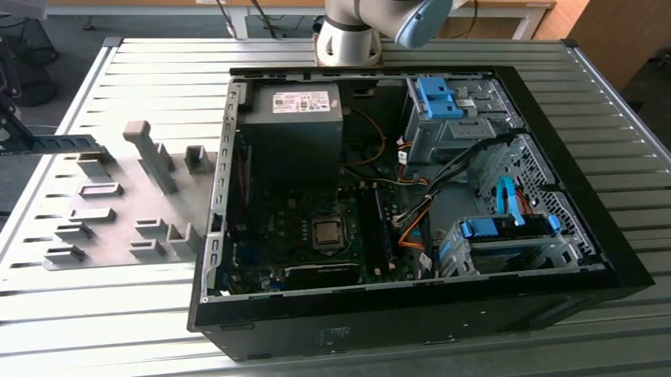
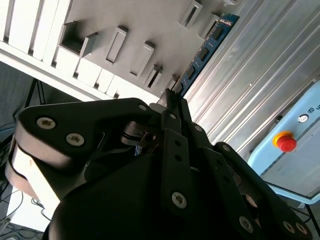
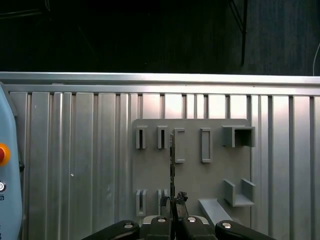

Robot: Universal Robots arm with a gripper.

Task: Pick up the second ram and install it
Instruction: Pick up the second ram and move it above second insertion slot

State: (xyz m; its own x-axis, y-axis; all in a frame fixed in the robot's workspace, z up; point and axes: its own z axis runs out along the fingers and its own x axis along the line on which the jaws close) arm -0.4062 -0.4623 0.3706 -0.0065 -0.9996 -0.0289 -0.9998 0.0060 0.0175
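Observation:
The second ram (image 1: 63, 144) is a thin blue stick with black chips, held level above the grey holder plate (image 1: 115, 236) at the exterior view's left. My gripper (image 1: 23, 141) comes in from that view's left edge and is shut on one end of the stick. In the second wrist view the black fingers (image 2: 175, 130) close on the second ram (image 2: 205, 50), which juts out over the plate's slotted blocks. In the first wrist view the second ram (image 3: 172, 160) appears edge-on ahead of the gripper (image 3: 173, 200), above the holder plate (image 3: 192, 175).
An open black computer case (image 1: 419, 314) lies on the slatted metal table (image 1: 137, 71), with motherboard (image 1: 314, 236), power supply (image 1: 298, 118) and blue drive cages (image 1: 441, 98) inside. The arm's base (image 1: 351, 31) stands behind it. A pale blue box with a red button (image 2: 285, 142) sits near the table.

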